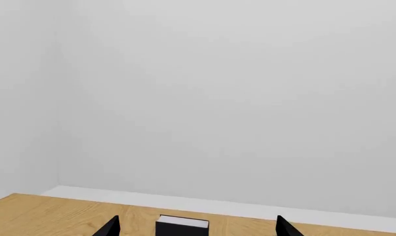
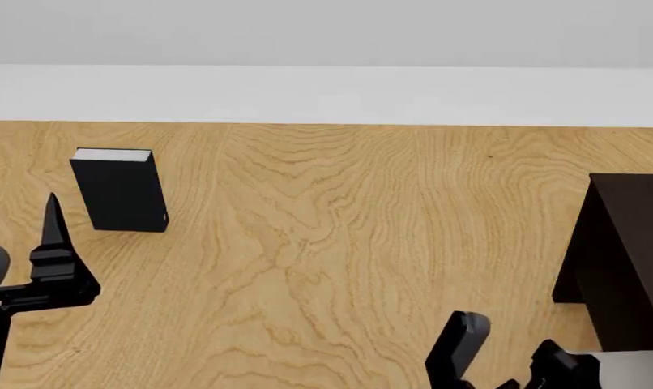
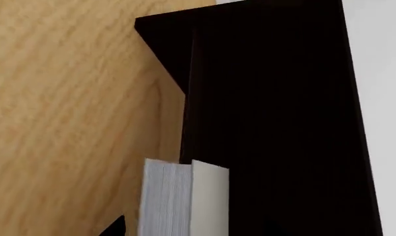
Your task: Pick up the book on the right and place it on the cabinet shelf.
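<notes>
In your head view the right end effector sits at the bottom edge, right of centre, and only its upper parts show, so you cannot tell from there how it stands. A pale grey patch at the lower right corner is the book, lying against the foot of the very dark cabinet that fills the right edge of that frame.

Your right wrist view gives the closer look: the book stands at the bottom centre, white page edges on one side and a light cover on the other, touching or just beside the dark cabinet shelf that takes up the upper right. A small black tip of one finger shows at the lower left of that frame, next to the page edges. Whether the end effector is clenched on the book you cannot tell, since the contact is out of frame.

Your left end effector is at the lower left of the head view, one finger pointing up. In the left wrist view its two black fingertips stand well apart, released and holding nothing. Between them, farther off on the wooden worktop, stands the black book, which the head view shows upright in the upper left.
</notes>
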{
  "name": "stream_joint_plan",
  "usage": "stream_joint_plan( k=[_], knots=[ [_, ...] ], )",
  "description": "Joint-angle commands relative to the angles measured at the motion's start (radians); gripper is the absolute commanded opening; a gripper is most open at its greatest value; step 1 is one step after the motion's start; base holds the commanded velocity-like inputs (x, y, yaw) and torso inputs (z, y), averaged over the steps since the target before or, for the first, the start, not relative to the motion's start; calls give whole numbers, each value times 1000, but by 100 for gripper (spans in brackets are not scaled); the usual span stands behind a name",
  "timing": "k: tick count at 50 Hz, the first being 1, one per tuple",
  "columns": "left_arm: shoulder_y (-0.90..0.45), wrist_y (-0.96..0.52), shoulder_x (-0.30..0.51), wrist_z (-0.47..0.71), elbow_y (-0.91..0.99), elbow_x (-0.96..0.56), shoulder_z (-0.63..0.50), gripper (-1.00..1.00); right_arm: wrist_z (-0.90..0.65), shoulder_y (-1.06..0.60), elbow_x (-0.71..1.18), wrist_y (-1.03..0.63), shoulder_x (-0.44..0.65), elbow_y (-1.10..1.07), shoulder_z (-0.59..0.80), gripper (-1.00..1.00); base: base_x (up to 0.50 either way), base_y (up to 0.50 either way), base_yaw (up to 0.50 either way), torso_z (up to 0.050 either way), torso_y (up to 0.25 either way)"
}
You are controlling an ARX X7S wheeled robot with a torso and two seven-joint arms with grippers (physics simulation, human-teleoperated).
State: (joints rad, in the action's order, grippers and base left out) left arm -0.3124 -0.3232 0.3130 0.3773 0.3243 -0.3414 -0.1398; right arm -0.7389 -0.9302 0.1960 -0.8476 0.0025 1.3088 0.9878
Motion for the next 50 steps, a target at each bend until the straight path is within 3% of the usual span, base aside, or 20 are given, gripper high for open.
stream_joint_plan(
  k=[1,6,13,22,36,50],
  knots=[
    [0,-2,3,5,4,-6,0,100,15,-6,114,80,-2,0,127,100,0,0,0,0,0],
    [-1,1,4,4,1,-5,-3,100,-1,-28,162,97,-2,0,174,100,0,0,0,0,0],
    [-1,1,5,7,2,-7,-4,100,19,-55,347,213,-2,-16,350,100,0,0,0,0,0],
    [-2,2,8,9,1,-10,-5,100,96,-81,514,354,-2,-30,392,100,0,0,0,0,0],
    [-2,5,11,12,2,-14,-6,100,283,-80,812,485,-2,-18,344,100,0,0,0,0,0],
    [0,3,15,17,8,-19,-7,100,256,-75,858,444,30,-2,197,100,0,0,0,0,0]
  ],
)
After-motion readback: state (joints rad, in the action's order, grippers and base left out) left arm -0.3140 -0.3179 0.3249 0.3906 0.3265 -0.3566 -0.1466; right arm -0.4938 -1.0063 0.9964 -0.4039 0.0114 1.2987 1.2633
